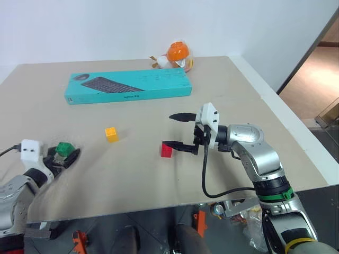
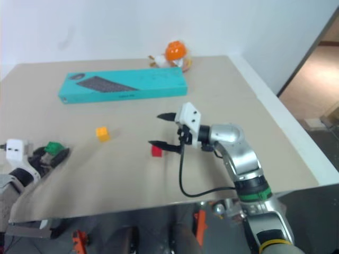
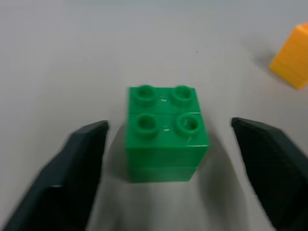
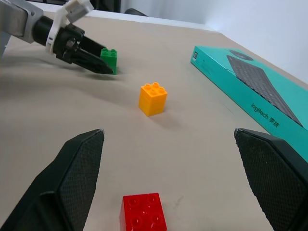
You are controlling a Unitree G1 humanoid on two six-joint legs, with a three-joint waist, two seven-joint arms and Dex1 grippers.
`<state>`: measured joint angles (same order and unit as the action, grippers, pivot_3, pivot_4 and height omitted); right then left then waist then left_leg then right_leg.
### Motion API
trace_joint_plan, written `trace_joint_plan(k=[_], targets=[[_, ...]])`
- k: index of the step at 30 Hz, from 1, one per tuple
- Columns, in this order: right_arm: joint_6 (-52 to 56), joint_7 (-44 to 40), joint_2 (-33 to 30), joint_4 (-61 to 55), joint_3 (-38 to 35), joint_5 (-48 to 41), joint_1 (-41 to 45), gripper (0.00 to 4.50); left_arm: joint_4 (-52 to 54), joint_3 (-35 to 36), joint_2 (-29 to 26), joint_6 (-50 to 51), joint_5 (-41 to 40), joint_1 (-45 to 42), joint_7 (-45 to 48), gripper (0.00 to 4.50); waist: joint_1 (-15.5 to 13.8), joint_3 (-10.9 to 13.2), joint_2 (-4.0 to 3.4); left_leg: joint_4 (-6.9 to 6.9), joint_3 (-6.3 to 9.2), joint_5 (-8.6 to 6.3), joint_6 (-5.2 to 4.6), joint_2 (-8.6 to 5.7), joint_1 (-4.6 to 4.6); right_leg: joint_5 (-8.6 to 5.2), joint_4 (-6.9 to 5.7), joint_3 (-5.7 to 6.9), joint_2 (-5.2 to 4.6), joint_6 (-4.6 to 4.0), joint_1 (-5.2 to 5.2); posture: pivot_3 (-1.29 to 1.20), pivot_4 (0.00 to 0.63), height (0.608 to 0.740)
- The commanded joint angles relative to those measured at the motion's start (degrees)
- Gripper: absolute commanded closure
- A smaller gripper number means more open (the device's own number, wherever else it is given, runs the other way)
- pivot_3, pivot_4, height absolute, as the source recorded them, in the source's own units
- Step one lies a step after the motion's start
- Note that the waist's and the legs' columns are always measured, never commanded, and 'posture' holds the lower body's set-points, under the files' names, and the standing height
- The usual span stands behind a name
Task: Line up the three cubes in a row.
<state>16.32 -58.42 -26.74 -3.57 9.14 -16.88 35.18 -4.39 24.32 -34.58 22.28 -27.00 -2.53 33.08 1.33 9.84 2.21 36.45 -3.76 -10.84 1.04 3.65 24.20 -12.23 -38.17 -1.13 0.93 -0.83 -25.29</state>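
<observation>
So the green cube [image 3: 166,132] is parked at the left edge of the table [image 1: 238,95], studs up, right between the fingers of the left gripper [image 1: 62,155]; the jaws are spread on either side with a visible gap to the cube, so nothing is gripped. Over in the middle, the red cube [image 1: 166,150] is sat just beside the lower finger of the right gripper [image 1: 177,131], whose jaws are held wide apart with nothing in them. The yellow cube [image 1: 110,134] is found between the other two, a bit further back, well apart from both. A teal box [image 1: 130,85] is laid across the far side, with an orange toy [image 1: 177,54] behind it.
</observation>
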Motion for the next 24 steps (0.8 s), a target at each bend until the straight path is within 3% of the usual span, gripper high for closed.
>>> trace_joint_plan(k=[1,5,9,16,21,24], targets=[[-0.49,0.62,-0.71,-2.93,-1.33,-0.52,0.25,0.00,-1.65,-0.52,-1.44,-2.46,2.03,-1.27,0.94,1.81,0.02,0.00,0.01,-0.01,-0.02,0.00,0.00,0.02,0.00,0.01,0.00,0.00,0.00,0.01,-0.01,0.00,0.150,0.740],[-0.13,0.87,-0.82,-3.39,-1.31,-0.83,0.12,0.00,-2.77,-1.34,-1.49,-3.75,3.87,-1.74,0.71,3.13,-0.03,0.00,0.01,-0.06,0.01,0.00,0.01,0.02,0.00,-0.01,0.00,0.01,-0.02,0.00,-0.01,0.00,0.150,0.740],[1.98,0.08,-1.16,-5.32,-1.64,-2.95,-0.47,0.00,-0.59,-1.56,-1.79,-4.99,5.07,-0.98,1.12,3.15,-0.03,-0.01,0.01,-0.05,0.03,0.00,0.00,0.02,0.00,0.01,0.00,0.01,-0.03,0.01,0.00,0.00,0.150,0.740],[7.71,-2.57,-4.66,-11.19,-2.95,-8.84,-2.83,0.00,19.75,-7.78,-7.88,3.80,-1.32,3.48,12.98,3.15,-0.09,0.03,0.15,-0.07,0.03,-0.03,0.05,0.07,0.07,-0.07,0.01,0.02,-0.21,0.02,-0.03,0.00,0.150,0.740],[9.80,-3.50,-7.74,-14.89,-3.33,-10.97,-5.31,0.00,20.71,-16.60,-13.00,6.30,-1.75,-2.05,22.61,3.15,-0.14,0.04,0.13,-0.06,-0.01,-0.03,0.05,-0.01,0.04,-0.24,0.01,0.02,-0.21,-0.13,0.01,0.00,0.150,0.740],[10.42,-2.45,-9.32,-16.66,-3.85,-10.90,-6.93,0.00,11.83,-26.19,-10.99,2.54,2.44,-14.86,30.05,3.15,-0.23,0.08,0.13,-0.04,0.01,-0.01,0.02,-0.18,0.02,-0.24,0.01,0.05,-0.12,-0.12,0.03,0.00,0.150,0.740]])
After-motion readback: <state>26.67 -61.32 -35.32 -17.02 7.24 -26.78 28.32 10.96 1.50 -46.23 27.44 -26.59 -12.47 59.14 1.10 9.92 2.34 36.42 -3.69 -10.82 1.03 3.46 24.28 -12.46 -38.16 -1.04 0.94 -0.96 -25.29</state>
